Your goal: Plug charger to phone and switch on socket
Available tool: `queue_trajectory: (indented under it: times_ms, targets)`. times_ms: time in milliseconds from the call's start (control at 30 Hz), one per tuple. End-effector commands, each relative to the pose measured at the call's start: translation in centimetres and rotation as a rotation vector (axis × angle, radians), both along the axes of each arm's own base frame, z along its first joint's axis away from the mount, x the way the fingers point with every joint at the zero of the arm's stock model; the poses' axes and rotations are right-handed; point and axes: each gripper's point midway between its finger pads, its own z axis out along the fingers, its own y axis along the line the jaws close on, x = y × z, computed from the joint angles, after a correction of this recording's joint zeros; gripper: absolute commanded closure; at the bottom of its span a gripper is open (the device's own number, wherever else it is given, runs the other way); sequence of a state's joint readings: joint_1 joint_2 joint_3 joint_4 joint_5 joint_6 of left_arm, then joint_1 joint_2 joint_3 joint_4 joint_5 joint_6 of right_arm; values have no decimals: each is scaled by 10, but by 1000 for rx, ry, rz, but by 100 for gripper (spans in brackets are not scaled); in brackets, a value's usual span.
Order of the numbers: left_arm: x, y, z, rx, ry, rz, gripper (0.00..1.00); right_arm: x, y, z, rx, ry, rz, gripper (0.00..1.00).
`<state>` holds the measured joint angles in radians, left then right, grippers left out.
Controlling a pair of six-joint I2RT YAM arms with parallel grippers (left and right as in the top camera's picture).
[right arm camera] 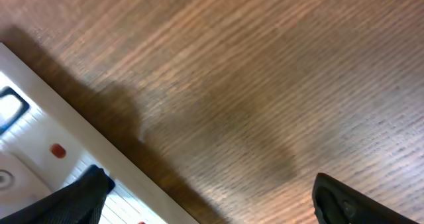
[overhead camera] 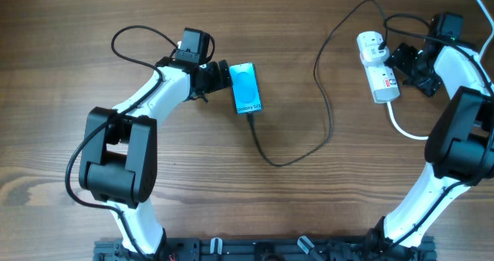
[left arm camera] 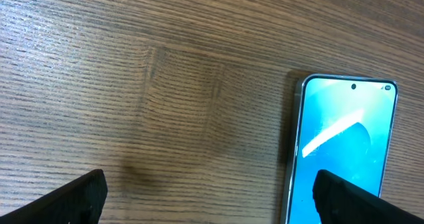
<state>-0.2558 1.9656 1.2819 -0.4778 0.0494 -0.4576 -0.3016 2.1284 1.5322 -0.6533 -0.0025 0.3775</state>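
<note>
While the left hand [overhead camera: 218, 76] sits low over the wooden surface [overhead camera: 77, 29] with its jaws spread wide and nothing between them, the phone [overhead camera: 246, 88] lies flat just to its right, teal screen up. From the left wrist, one finger [left arm camera: 351, 201] overlaps the near end of the phone [left arm camera: 344, 138] and the other [left arm camera: 73, 197] is over bare wood.

A charger [overhead camera: 272, 163] runs from the phone's lower end, loops across the middle of the surface and climbs to a white adapter [overhead camera: 370, 45] seated in the far end of the socket [overhead camera: 380, 72]. The plug tip seems to sit in the phone, though it is too small to be sure.

At far right the socket lies slightly slanted, its thick white cord [overhead camera: 401, 126] curling off from its near end. The right hand [overhead camera: 404, 66] is just beside the socket's right edge, jaws also wide and holding nothing. From the right wrist, one finger [right arm camera: 86, 197] overlaps the socket [right arm camera: 40, 158] near a red mark [right arm camera: 57, 150].
</note>
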Motion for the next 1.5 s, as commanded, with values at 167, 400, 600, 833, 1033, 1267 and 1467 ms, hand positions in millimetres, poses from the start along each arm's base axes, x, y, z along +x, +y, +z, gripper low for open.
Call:
queue_trajectory:
  times_ms: [167,400,600,833,1033,1267,1467]
  targets:
    - [-1,1,-5,15,6,0,0,7,9,-16,48,-12,4,0]
    - [-1,1,-5,15,6,-1,0,4,-7,-16,-40,7,-28,0]
    - [-1,1,-5,15,6,0,0,3,-13,-15,-74,15,-35,0]
    - [-1,2,-5,16,6,0,0,7,5,-16,11,-6,50,0]
    - [-1,2,-5,16,5,0,0,4,11,-17,42,8,58,0]
    - [-1,2,-5,16,6,-1,0,-3,13,-19,51,36,57,0]
    - [-1,2,-5,16,6,0,0,-7,14,-21,56,50,57,0]
